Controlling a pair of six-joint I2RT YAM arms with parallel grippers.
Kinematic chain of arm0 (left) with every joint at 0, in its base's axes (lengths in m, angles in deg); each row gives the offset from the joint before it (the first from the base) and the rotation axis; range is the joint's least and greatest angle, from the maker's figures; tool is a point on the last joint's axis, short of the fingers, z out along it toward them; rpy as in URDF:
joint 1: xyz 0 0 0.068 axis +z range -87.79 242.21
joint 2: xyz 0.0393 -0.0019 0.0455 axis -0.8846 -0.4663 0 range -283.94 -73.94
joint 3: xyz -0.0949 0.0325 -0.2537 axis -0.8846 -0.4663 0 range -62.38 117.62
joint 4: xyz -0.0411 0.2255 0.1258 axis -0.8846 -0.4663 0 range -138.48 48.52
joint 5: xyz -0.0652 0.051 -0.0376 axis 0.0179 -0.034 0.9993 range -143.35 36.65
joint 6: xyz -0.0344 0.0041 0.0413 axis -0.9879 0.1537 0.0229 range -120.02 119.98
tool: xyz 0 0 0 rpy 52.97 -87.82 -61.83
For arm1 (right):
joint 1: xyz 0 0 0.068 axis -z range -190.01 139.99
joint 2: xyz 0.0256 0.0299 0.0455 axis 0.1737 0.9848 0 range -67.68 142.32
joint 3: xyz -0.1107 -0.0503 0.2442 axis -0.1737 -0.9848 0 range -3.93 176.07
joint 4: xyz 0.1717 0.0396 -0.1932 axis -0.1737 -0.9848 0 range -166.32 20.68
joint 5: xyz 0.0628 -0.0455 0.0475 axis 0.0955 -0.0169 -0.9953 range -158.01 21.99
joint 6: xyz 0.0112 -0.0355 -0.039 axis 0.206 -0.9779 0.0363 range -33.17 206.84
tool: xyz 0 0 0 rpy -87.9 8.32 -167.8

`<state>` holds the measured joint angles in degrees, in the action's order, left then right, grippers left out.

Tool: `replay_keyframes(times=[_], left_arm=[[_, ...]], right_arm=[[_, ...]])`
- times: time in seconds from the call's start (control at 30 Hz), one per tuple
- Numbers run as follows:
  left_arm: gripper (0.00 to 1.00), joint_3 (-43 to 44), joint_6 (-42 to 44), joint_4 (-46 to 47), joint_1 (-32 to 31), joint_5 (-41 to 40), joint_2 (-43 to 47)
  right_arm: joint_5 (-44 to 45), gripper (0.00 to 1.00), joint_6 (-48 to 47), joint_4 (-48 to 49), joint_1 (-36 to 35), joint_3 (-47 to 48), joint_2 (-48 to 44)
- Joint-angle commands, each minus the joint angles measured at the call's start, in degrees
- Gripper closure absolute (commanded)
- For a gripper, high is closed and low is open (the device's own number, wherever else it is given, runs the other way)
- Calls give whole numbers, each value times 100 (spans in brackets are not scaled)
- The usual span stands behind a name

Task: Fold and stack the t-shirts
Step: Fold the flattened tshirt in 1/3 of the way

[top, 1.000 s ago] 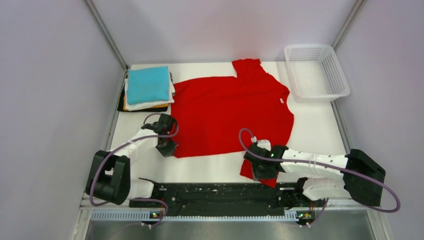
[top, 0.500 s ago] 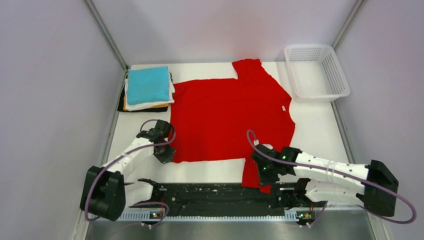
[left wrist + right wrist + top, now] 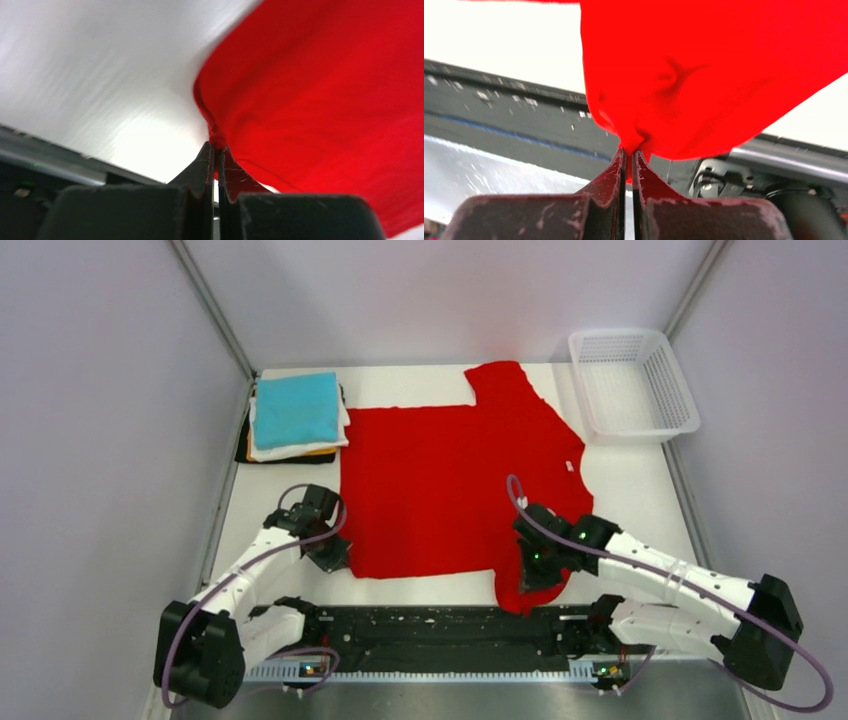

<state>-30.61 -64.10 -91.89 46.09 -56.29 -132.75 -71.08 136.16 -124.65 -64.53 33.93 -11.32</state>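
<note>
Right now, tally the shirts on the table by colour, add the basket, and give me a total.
red t-shirt: 1
teal folded shirt: 1
white folded shirt: 1
orange folded shirt: 1
black folded shirt: 1
white mesh basket: 1
Total: 6

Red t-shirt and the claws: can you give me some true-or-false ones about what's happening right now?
1. The left claw is pinching the edge of the red t-shirt. True.
2. The right claw is wide open and holds nothing. False: it is shut on a bunch of the red cloth.
3. A teal shirt lies on top of the folded stack. True.
4. The red t-shirt is inside the white basket. False: it lies spread on the table, outside the basket.
</note>
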Motion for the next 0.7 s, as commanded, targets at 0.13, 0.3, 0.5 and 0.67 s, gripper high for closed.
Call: replay_keyframes(times=[0.13,0.3,0.5,0.67], left_arm=[[100,906,17,1109,4,179,-614],[100,1583,64,922,21,-302,-1050],[100,2043,27,859,177,-610,-1379],[100,2120,72,1057,403,-683,-1537]], right_arm=[[1228,100,-1532,672,1261,1336,376],[1401,100,-2058,1138,1854,1901,856],[1672,100,-2256,1479,2377,2436,1378],[1723,100,-2505,1702,2774,2667,1626]])
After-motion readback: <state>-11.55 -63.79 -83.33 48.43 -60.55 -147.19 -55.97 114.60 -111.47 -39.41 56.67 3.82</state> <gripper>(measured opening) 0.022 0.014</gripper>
